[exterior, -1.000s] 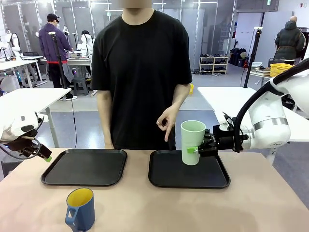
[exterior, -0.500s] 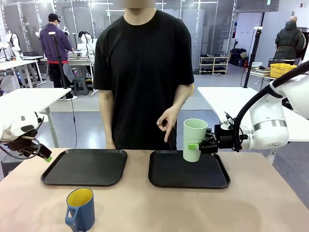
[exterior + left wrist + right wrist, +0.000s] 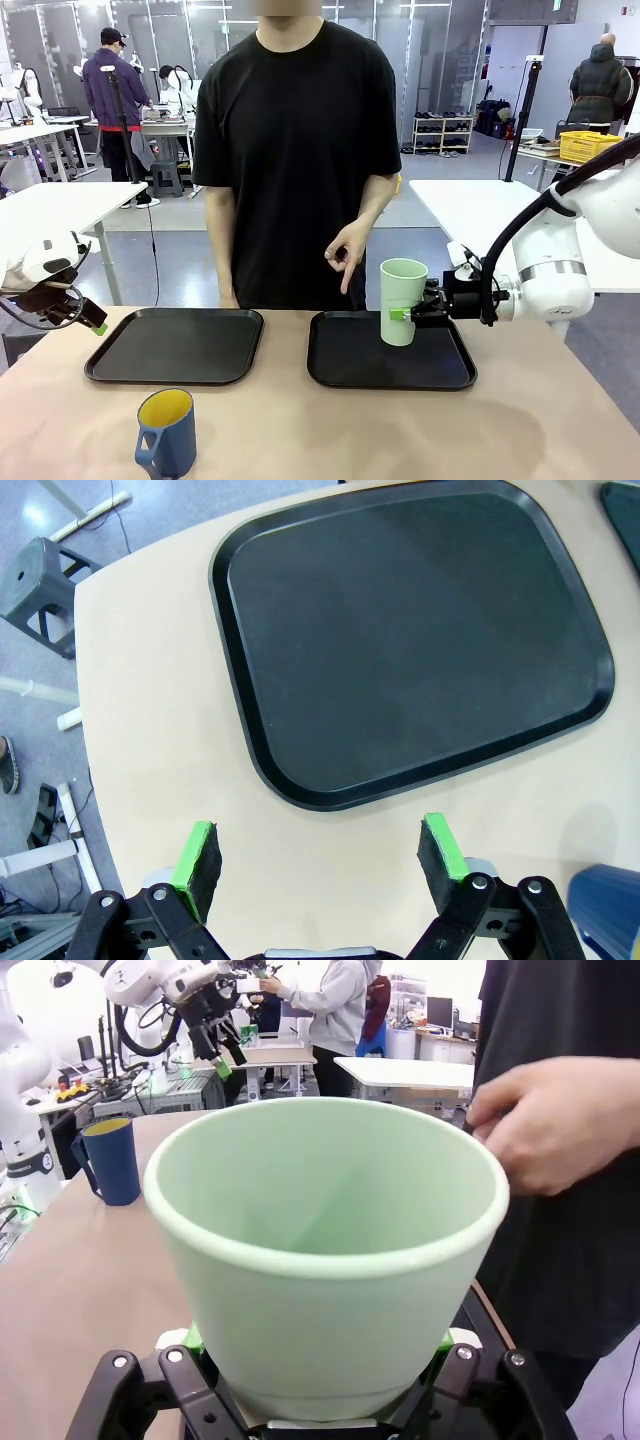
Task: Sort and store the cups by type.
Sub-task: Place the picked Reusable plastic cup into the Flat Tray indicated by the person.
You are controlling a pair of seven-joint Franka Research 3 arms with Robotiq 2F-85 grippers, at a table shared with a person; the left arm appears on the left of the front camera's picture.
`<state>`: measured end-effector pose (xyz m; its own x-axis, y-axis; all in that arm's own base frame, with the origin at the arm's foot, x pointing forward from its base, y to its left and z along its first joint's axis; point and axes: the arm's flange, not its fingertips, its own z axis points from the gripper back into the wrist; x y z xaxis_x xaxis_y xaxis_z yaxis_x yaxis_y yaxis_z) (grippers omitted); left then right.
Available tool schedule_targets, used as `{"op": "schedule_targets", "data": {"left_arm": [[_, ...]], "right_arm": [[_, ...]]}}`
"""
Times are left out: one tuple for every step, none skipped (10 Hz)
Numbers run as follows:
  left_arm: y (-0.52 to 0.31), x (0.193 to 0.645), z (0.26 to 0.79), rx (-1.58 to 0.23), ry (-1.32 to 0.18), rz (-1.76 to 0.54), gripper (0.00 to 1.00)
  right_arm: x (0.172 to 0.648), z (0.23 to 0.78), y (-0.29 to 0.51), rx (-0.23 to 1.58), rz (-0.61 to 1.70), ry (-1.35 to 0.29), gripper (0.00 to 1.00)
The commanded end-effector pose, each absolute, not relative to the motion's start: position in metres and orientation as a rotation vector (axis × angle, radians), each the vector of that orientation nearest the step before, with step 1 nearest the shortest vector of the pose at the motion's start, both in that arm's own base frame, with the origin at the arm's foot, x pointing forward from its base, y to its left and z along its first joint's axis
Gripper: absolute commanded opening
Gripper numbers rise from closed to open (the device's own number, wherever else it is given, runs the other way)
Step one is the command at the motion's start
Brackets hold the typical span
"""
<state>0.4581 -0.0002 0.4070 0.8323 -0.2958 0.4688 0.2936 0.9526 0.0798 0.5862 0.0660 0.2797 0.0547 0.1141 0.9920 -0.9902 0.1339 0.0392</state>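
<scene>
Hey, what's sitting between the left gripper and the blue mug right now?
A corner of the left tray and some bare tabletop, seen in the front view, separate the left gripper from the blue mug.

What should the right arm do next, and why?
Probably ease the mint tumbler straight down onto the right tray, then open. The right gripper is shut on it, upright, over that tray's middle. I can't tell whether its base touches the tray. The person's hand points down beside it.
</scene>
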Motion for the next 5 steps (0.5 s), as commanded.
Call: {"op": "schedule_targets", "data": {"left_arm": [[0.002, 0.457, 0.409, 0.004, -0.502, -0.317, 1.00], [0.002, 0.457, 0.409, 0.004, -0.502, -0.317, 1.00], [0.002, 0.457, 0.409, 0.004, -0.502, -0.317, 1.00], [0.002, 0.457, 0.409, 0.004, -0.502, -0.317, 1.00], [0.002, 0.457, 0.409, 0.004, -0.502, -0.317, 1.00]], "right_arm": [[0.603, 0.266, 0.070, 1.033, 1.110, -1.186, 0.86], [0.606, 0.259, 0.069, 1.027, 1.101, -1.198, 0.86], [0.609, 0.251, 0.068, 1.009, 1.093, -1.197, 0.86], [0.612, 0.243, 0.069, 0.994, 1.096, -1.195, 0.86], [0.613, 0.238, 0.069, 0.979, 1.095, -1.191, 0.86]]}}
